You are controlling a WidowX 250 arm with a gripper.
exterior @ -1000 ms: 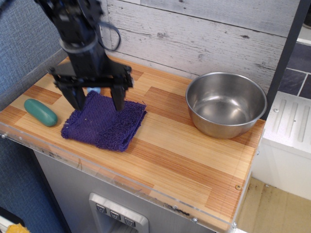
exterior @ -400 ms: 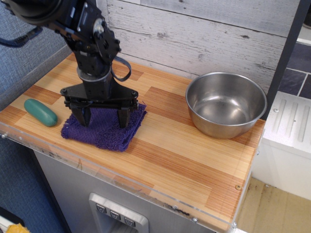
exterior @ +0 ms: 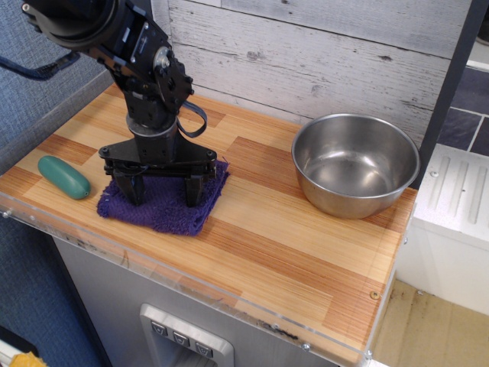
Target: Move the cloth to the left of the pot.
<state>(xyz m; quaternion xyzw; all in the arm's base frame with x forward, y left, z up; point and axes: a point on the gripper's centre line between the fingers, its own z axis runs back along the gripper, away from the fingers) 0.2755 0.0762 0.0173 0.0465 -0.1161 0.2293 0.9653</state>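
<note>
The dark purple cloth lies flat on the wooden counter, left of the middle. My gripper is open and points straight down onto it, one fingertip at each side of the cloth's middle, touching or nearly touching the fabric. The shiny steel pot stands upright and empty at the back right of the counter, well apart from the cloth and the gripper.
A teal oval bar lies at the counter's left edge, just left of the cloth. A plank wall runs behind the counter. The counter's front edge is close below the cloth. A white appliance stands to the right.
My gripper has moved mostly straight down over the cloth's middle, with the fingers still spread. The cloth and pot stay where they were.
</note>
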